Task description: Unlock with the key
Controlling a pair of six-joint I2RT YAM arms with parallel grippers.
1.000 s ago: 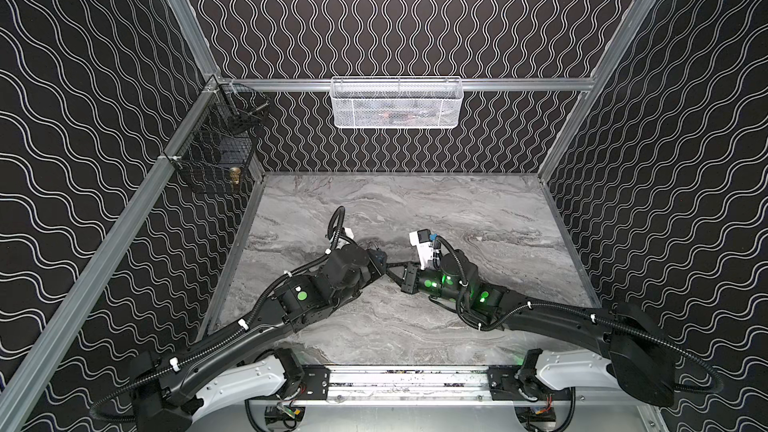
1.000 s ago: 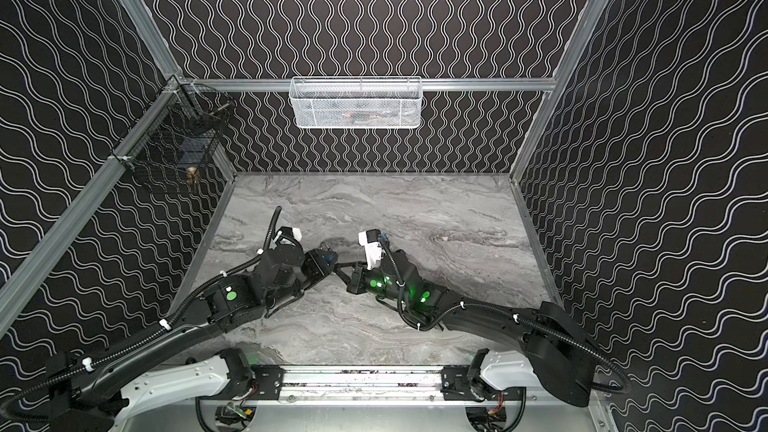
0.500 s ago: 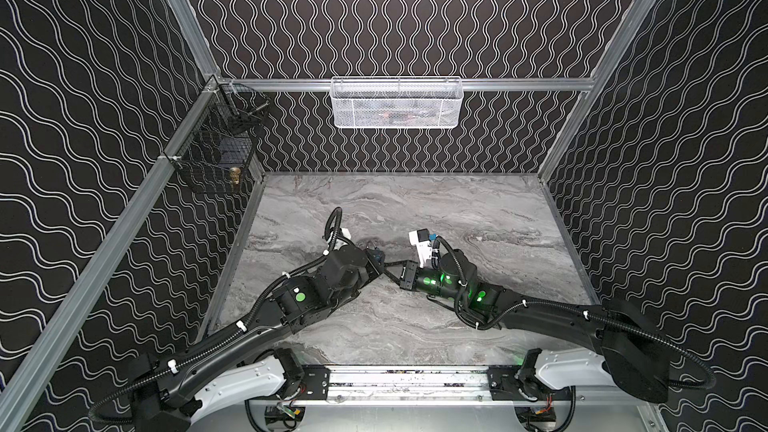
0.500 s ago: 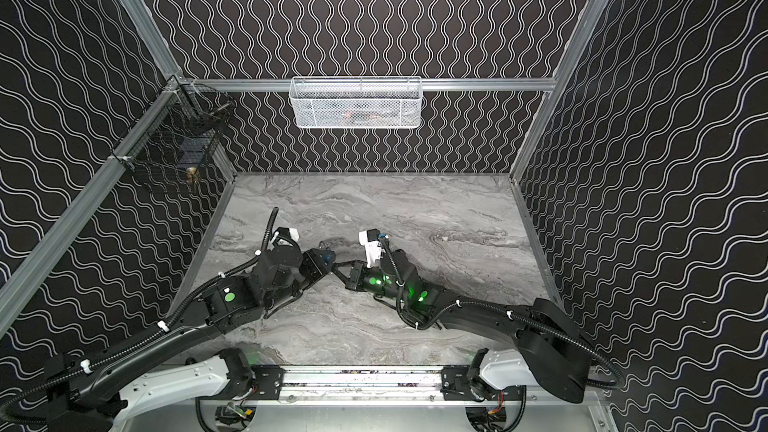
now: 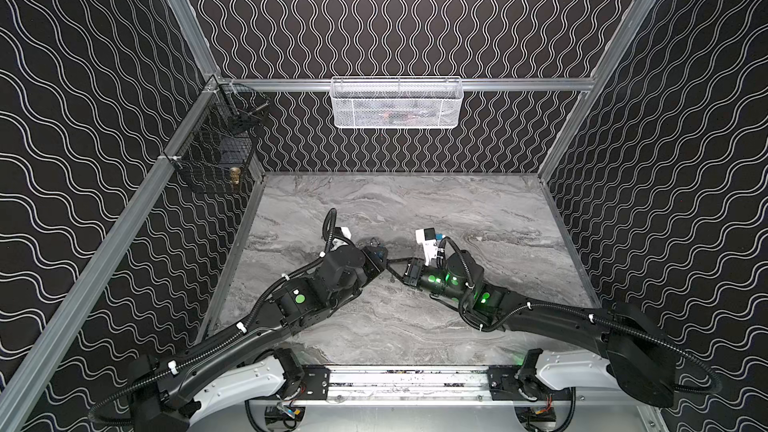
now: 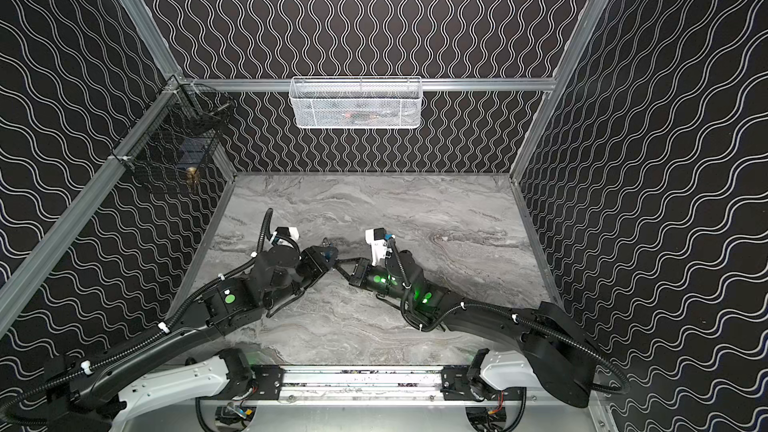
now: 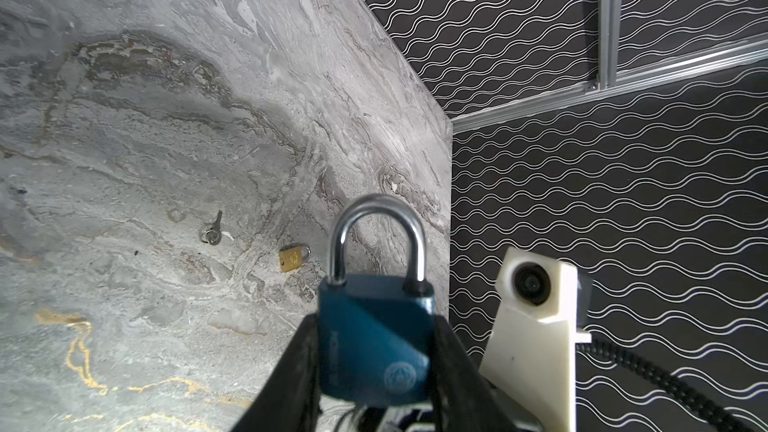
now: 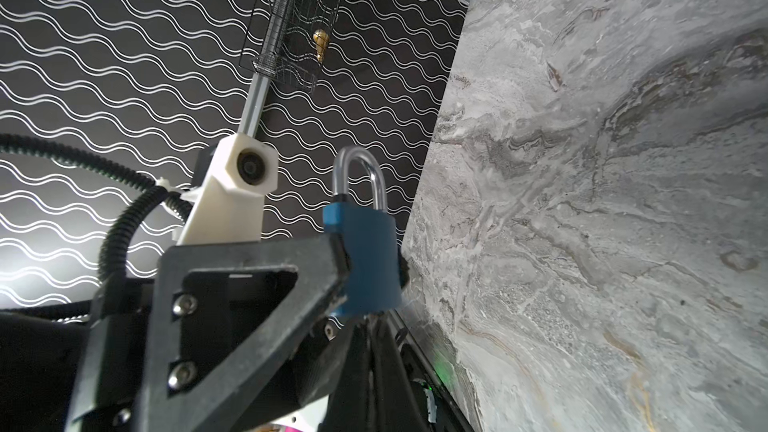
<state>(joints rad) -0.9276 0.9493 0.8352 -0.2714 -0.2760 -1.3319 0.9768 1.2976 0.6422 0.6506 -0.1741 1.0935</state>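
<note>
**Ctrl:** L side status?

**Me:** I see the left gripper (image 7: 374, 326) clamped on the blue padlock (image 7: 370, 351), fingers (image 7: 291, 371) on either side of the body. The shackle (image 7: 378, 209) looks seated, both legs in the body.

**Ctrl:** Where's it sitting?

**Me:** Held clear of the table (image 7: 145, 139), approx mid-workspace in both top views, w/ the two arms meeting nose to nose.

**Ctrl:** R side?

**Me:** On the right gripper (image 8: 368, 326) the jaws are pinched together, tips right at the padlock's underside. I can't tell if anything's btwn them, it's hidden.

**Ctrl:** Any key in sight?

**Me:** I've got one key (image 7: 214, 229) on a ring, flat on the table in the left wrist view. It's near a small brass padlock (image 7: 293, 258), not touching it, and both lie well apart from the grippers.
</note>
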